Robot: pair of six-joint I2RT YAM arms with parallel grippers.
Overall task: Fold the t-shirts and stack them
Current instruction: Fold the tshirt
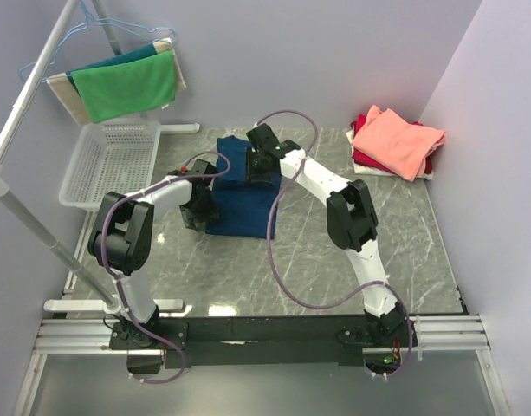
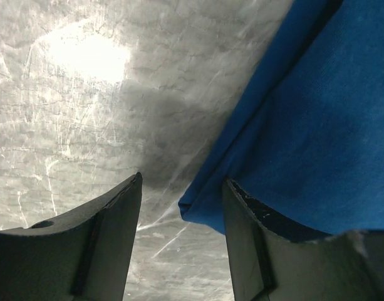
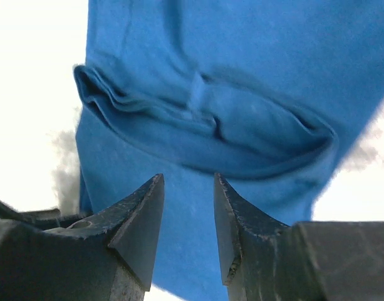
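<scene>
A dark blue t-shirt [image 1: 243, 198] lies partly folded in the middle of the marble table [image 1: 334, 260]. My left gripper [image 1: 198, 211] is low at the shirt's left edge. In the left wrist view it [image 2: 183, 180] stands open, a corner of the blue t-shirt [image 2: 304, 125] reaching into the gap beside the right finger [image 2: 242, 238]. My right gripper [image 1: 263, 163] hovers over the shirt's far part. In its wrist view it [image 3: 188, 177] is open above the blue t-shirt [image 3: 179, 207], just short of the collar [image 3: 204, 128]. Folded salmon-pink [image 1: 397, 139] and red [image 1: 362, 121] t-shirts are stacked at the back right.
A white mesh basket [image 1: 109, 160] stands at the back left beside a clothes rack [image 1: 27, 91]. A bright green cloth [image 1: 126, 85] hangs there on a hanger. Walls close in on the left, back and right.
</scene>
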